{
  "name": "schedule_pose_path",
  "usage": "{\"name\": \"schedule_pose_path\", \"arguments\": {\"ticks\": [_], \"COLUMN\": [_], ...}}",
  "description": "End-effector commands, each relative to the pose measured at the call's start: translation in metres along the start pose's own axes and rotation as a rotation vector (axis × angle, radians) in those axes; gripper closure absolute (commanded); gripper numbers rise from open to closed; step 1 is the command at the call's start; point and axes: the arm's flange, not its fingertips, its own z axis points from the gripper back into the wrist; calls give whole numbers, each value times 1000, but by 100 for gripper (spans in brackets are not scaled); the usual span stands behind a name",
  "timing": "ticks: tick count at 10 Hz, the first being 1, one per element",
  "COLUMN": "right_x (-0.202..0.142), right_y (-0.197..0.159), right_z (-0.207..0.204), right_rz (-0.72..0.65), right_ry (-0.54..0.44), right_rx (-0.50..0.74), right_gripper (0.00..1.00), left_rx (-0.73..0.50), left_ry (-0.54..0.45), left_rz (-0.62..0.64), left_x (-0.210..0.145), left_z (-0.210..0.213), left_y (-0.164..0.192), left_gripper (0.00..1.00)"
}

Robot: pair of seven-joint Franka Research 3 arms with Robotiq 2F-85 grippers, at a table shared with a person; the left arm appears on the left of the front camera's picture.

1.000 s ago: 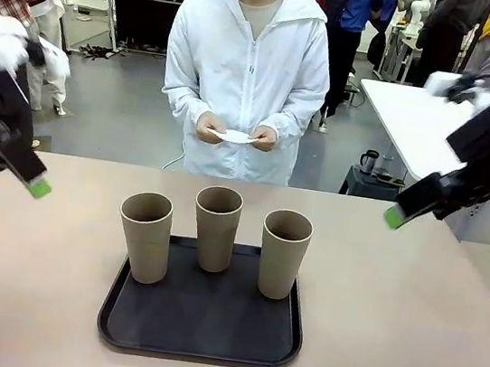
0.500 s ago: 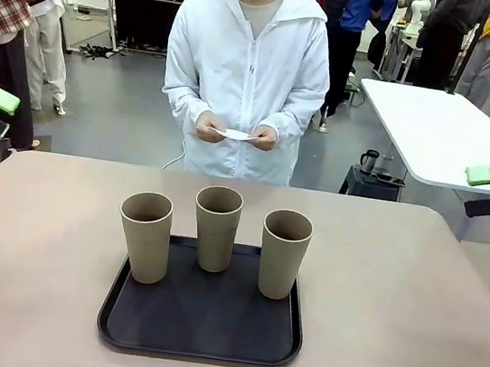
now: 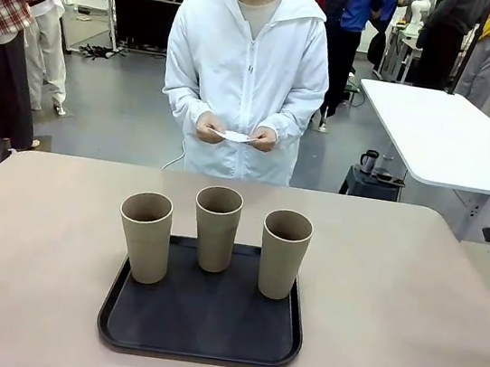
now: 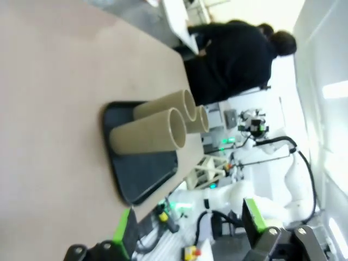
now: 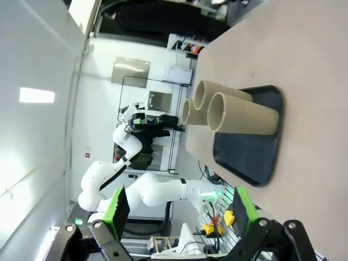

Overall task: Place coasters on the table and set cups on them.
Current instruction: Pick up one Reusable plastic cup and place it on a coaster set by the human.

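Three cups (image 3: 217,228) stand on the black tray (image 3: 197,327).
Both the left tool (image 4: 189,225) and right tool (image 5: 180,207) are wide and empty; the person (image 3: 248,65) at 12 o'clock holds white coasters (image 3: 233,135).

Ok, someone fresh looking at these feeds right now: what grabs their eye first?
Three tan cups stand upright on the black tray at the middle of the table. Behind them, at the far side, the person in a white coat holds the white coasters at waist height, none laid down yet.
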Motion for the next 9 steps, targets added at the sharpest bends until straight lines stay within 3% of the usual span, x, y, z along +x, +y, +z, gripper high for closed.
{"name": "schedule_pose_path", "arguments": {"ticks": [1, 6, 7, 9], "right_x": [-9, -8, -7, -7], "right_y": [1, 0, -1, -1], "right_z": [1, -4, 5, 5], "right_rz": [13, 19, -15, -15], "right_ry": [-15, 7, 2, 2], "right_rx": [-23, -28, -56, -56], "right_gripper": [0, 0, 0, 0], "left_rx": [-6, 61, 37, 37], "left_ry": [-50, -44, -37, -37], "left_rz": [-1, -45, -8, -8], "left_x": [-19, -27, -3, -3], "left_z": [-2, -15, 9, 9], "left_y": [-10, -33, -20, -20], "left_gripper": [0, 0, 0, 0]}}
